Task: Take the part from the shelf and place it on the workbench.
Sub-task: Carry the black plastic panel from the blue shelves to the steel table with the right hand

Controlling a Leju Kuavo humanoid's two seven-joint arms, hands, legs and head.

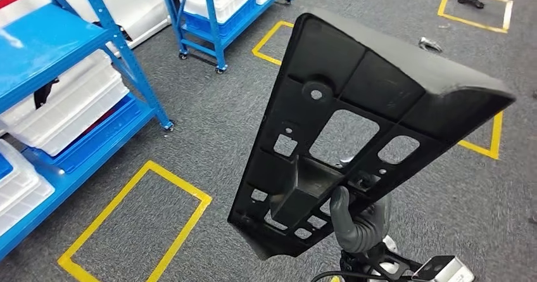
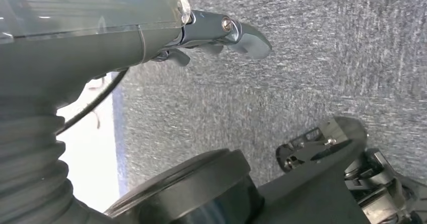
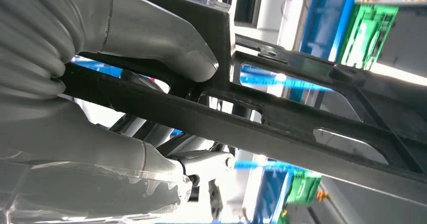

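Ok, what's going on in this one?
The robot's right hand grips a large black plastic part near its lower end and holds it up over grey carpet. The left hand hangs over the floor and holds nothing. Blue shelves with white bins stand to the left. No workbench is in view, so placing remains.

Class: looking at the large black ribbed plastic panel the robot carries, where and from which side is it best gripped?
Grip the large black ribbed plastic panel at its long side edge, from the ribbed underside, as the right hand does now: the raised box rib and cut-outs give the fingers edges to hook.
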